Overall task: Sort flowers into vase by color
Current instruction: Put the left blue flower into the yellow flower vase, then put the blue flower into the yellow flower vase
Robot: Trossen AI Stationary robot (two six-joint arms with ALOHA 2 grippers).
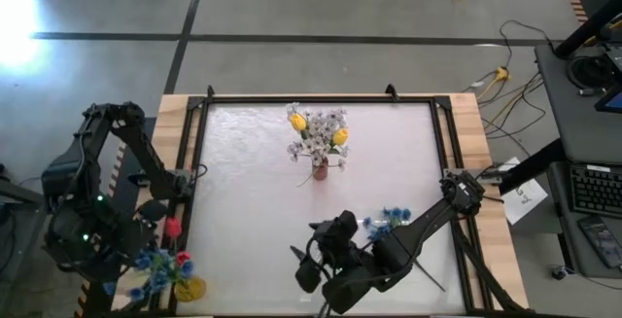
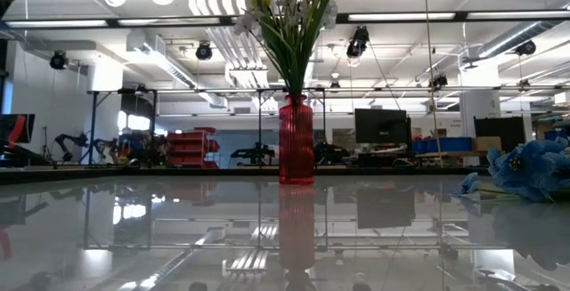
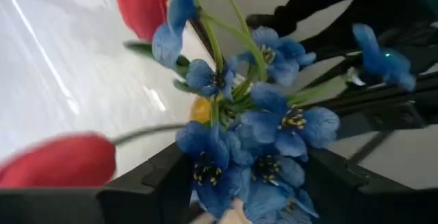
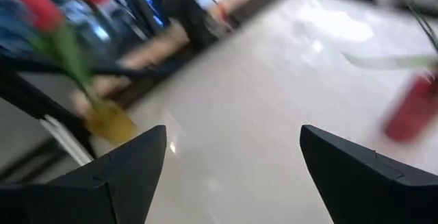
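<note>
The left gripper (image 3: 239,190) has its fingers spread around the blue flowers (image 3: 263,131), gripping nothing; they could snag the petals. The right gripper (image 4: 233,162) is open and empty.

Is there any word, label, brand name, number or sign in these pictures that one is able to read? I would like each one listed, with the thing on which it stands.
No text can be read in any view.
White paper beside the table's right edge: dark marks, too small to read.
Red vase, yellow vase, flowers: no label visible.
Screens in the room behind: nothing legible.
</note>
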